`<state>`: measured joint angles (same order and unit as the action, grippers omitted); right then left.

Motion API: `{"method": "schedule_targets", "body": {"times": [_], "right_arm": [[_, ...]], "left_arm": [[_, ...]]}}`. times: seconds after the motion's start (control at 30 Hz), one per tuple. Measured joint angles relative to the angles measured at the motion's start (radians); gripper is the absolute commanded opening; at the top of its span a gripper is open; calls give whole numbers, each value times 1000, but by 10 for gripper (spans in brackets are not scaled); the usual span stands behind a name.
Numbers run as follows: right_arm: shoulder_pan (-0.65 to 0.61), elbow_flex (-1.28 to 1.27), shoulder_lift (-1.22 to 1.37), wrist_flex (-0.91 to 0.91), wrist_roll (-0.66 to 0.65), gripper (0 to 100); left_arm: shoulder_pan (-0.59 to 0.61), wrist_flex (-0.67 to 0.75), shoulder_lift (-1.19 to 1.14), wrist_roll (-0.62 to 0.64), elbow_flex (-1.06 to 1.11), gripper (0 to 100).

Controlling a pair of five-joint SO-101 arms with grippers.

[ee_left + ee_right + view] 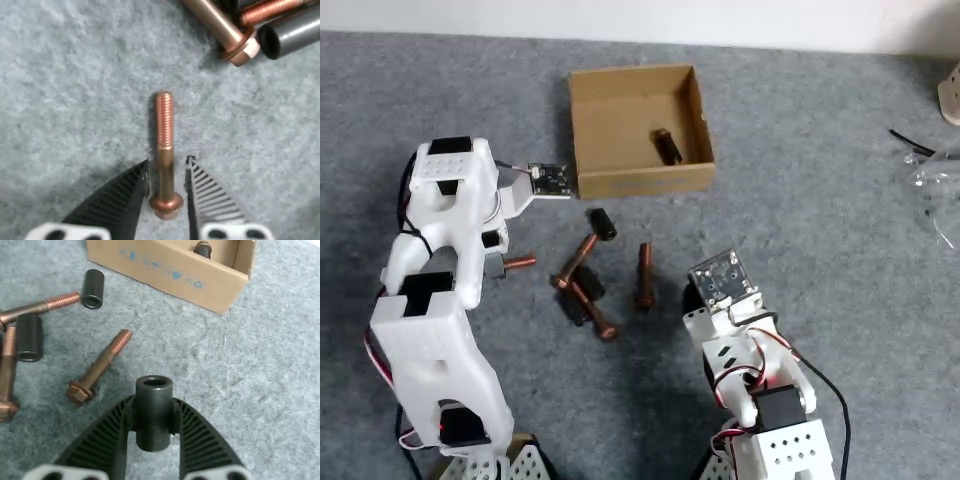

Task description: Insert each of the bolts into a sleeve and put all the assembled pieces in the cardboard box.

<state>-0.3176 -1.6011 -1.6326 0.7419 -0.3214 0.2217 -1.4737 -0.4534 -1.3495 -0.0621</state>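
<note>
My left gripper (168, 161) is opening around a bolt (164, 135) at its head end. The bolt's long axis runs straight out from the fingers, and in the high view its threaded tip points across the table toward my right arm. My right gripper (153, 402) clamps a sleeve (154, 415) with its open bore facing up toward the wrist camera. I judge the 2 axes lie roughly crosswise, so the thread and bore must be lined up before they can meet. Just beyond the sleeve a loose bolt (100, 365) lies on the grey carpet (800, 200). Farther out lie 3 loose sleeves (92, 288), and 1 assembled piece (667, 146) is already in the box.
</note>
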Motion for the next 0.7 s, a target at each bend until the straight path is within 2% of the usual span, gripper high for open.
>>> {"method": "schedule_targets", "body": {"times": [0.2, 0.33, 0.43, 0.53, 0.7], "right_arm": [[0, -5, 0, -9, 0, 5], [0, -44, 0, -48, 0, 5], [0, -51, 0, -49, 0, 5], [0, -51, 0, -49, 0, 5], [0, -51, 0, -49, 0, 5]], "left_arm": [[0, 0, -2, 15, -28, 126], [0, -2, -2, 175, -130, 126], [0, -15, -2, 407, -227, 130], [3, -89, -2, 710, -298, 130], [57, -166, -2, 1355, -321, 127]]}}
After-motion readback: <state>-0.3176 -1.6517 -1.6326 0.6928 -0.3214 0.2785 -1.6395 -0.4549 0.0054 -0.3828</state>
